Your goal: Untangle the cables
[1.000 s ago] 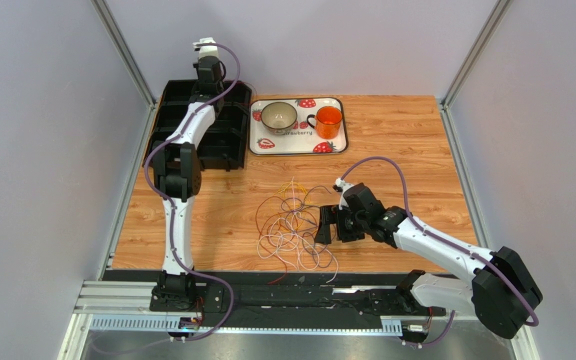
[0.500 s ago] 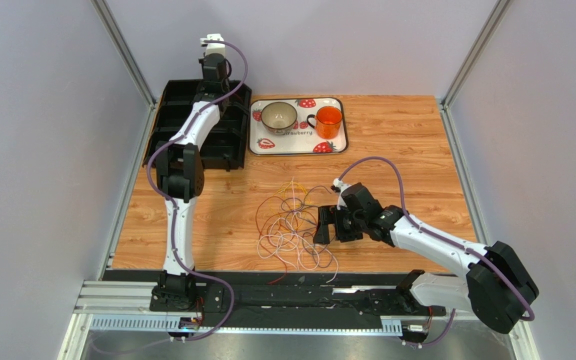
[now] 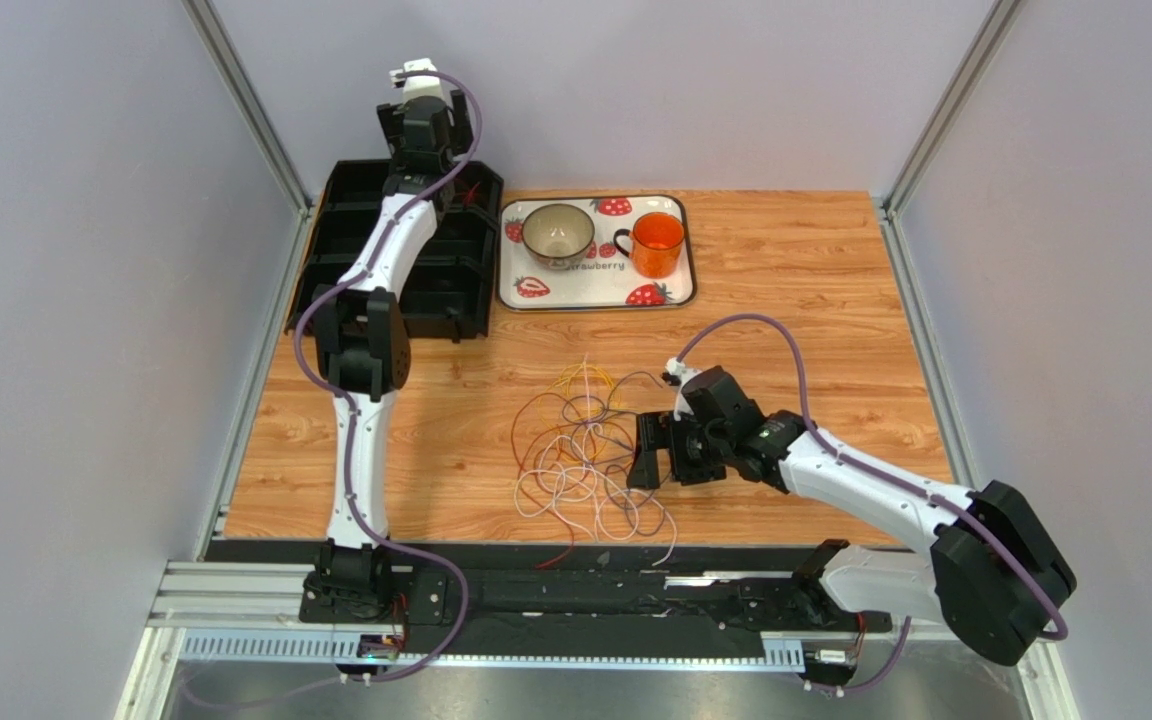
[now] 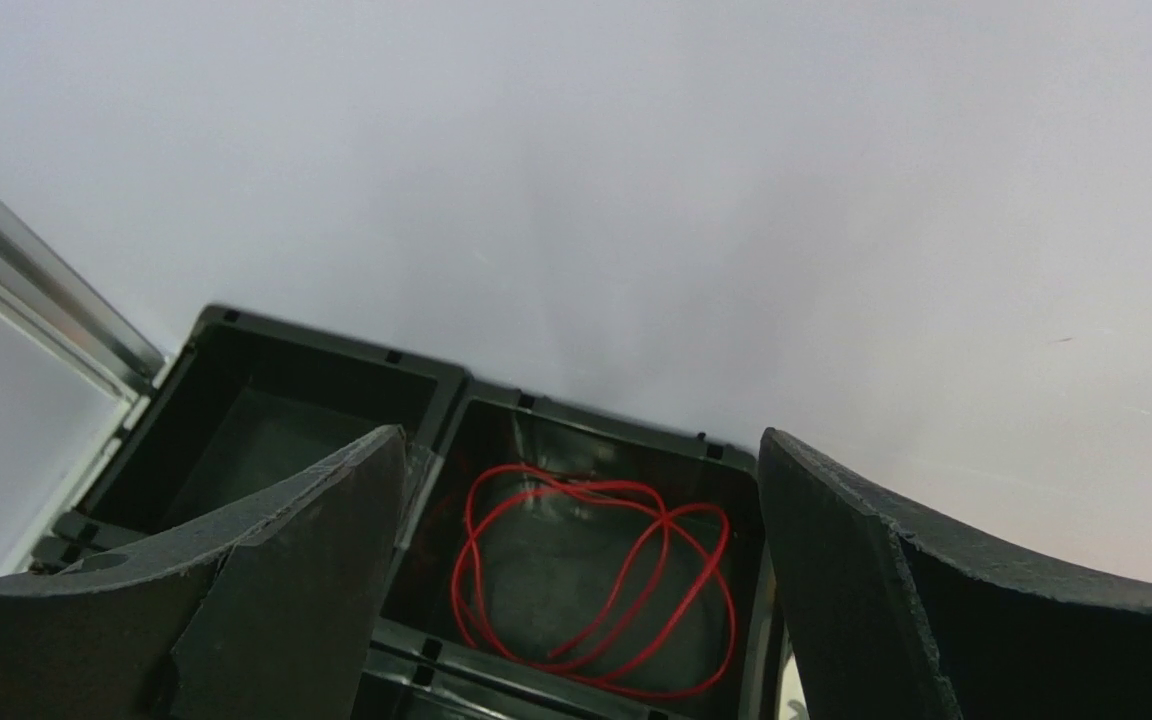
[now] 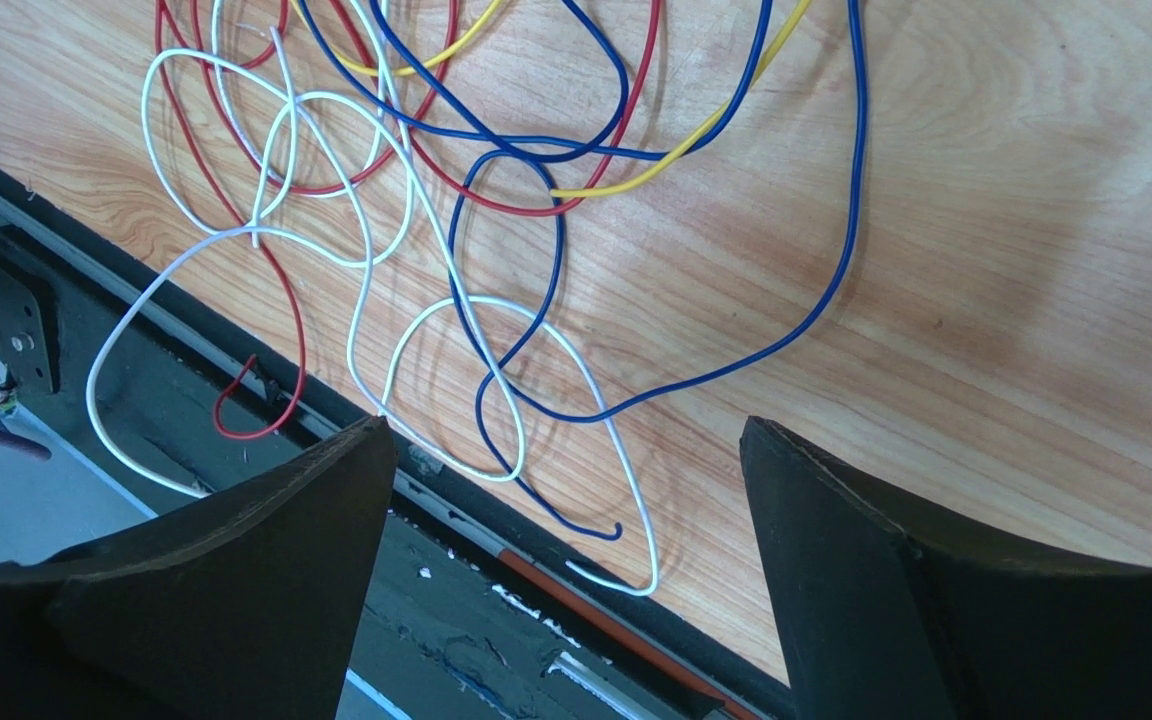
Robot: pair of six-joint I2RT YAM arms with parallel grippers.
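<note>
The cables (image 3: 585, 450) lie as a loose tangle on the wooden table, near its front edge. My right gripper (image 3: 654, 450) hovers just to the right of the tangle, open and empty. In the right wrist view, the right gripper (image 5: 567, 435) looks down on blue (image 5: 778, 338), white (image 5: 387, 285), red (image 5: 282, 323) and yellow (image 5: 687, 143) strands. My left gripper (image 3: 420, 128) is raised over the black bin's far end. In the left wrist view, the left gripper (image 4: 582, 450) is open, and a red cable (image 4: 597, 570) lies coiled in a bin compartment below it.
The black divided bin (image 3: 455, 285) sits at the back left. A strawberry tray (image 3: 593, 302) beside it holds a bowl (image 3: 557, 231) and an orange cup (image 3: 657, 240). White and red strands hang over the table's front rail (image 5: 537, 578).
The left gripper has opened over the bin, and the red cable now lies loose in the compartment. Its wrist shifted slightly. The right arm has barely moved.
</note>
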